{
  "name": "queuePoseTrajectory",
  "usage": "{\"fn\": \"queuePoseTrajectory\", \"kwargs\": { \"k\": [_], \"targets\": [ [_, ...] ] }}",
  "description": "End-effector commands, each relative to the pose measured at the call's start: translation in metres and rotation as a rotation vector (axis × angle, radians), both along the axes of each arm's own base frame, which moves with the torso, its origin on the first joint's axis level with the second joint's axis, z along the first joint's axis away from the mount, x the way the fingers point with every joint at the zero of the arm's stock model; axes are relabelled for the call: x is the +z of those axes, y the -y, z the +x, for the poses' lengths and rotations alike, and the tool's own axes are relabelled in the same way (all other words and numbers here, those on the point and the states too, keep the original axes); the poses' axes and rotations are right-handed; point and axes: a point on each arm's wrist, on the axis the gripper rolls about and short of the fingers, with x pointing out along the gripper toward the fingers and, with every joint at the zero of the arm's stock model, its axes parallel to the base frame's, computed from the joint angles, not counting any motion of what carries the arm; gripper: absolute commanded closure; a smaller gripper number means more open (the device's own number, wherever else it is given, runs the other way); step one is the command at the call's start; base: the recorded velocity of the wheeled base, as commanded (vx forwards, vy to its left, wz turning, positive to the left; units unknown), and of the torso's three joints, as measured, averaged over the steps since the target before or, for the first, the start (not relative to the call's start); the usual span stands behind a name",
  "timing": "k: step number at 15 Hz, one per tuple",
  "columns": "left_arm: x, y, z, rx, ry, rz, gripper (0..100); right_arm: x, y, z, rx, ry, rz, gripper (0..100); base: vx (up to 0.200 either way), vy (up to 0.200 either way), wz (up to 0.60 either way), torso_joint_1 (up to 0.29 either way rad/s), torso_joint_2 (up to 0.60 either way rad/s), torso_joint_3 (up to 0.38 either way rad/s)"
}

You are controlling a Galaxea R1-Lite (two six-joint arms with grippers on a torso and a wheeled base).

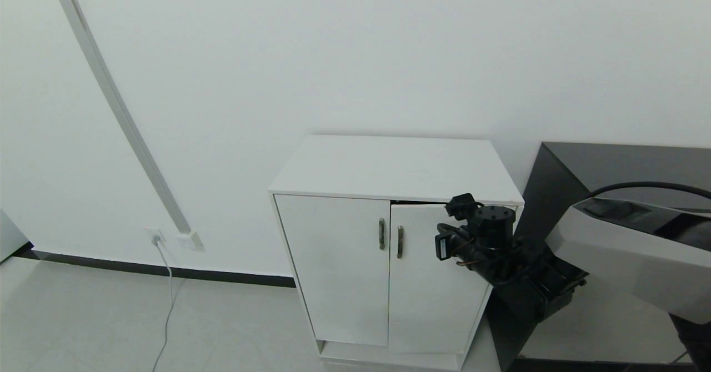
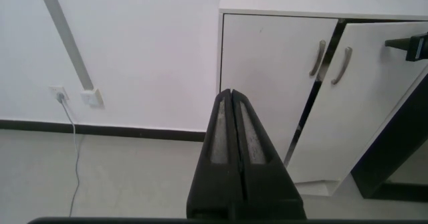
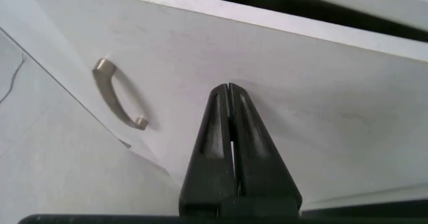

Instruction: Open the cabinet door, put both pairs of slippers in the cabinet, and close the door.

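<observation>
Cabinet, white with a flat top, stands on the floor with its back to the white wall, and a black piece of furniture stands just beside it on the robot's right. It has two doors with a curved metal handle on each, set close together where the doors meet. The left door lies flush with the front. The right door stands slightly ajar: a dark gap shows along its top edge under the cabinet top, and in the left wrist view another runs down between the two doors. The right gripper has its jaws closed with nothing between them. Its tips are at the face of the right door, high up and to the right of that door's handle; I cannot tell whether they touch the door. The left gripper is also closed and empty, held in the air well apart from the cabinet, pointing toward its left door. On the wall to the left a slanting cable duct comes down to a socket, and a grey cord trails from it across the floor.
</observation>
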Motion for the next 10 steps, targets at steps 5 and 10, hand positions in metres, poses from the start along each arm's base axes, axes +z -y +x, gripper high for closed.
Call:
{"fn": "queuePoseTrajectory", "kwargs": {
  "k": [5,10],
  "targets": [
    [0.0000,0.0000,0.0000,-0.001,0.000,-0.001,100,-0.0014,0.0021,0.0058,-0.011,0.008,0.003,100,0.000,0.000,0.00,0.000,0.00,0.000],
    [0.0000,0.0000,0.0000,0.000,0.000,-0.001,100,-0.0016,0.0044,0.0073,-0.018,0.007,0.011,100,0.000,0.000,0.00,0.000,0.00,0.000]
  ]
}}
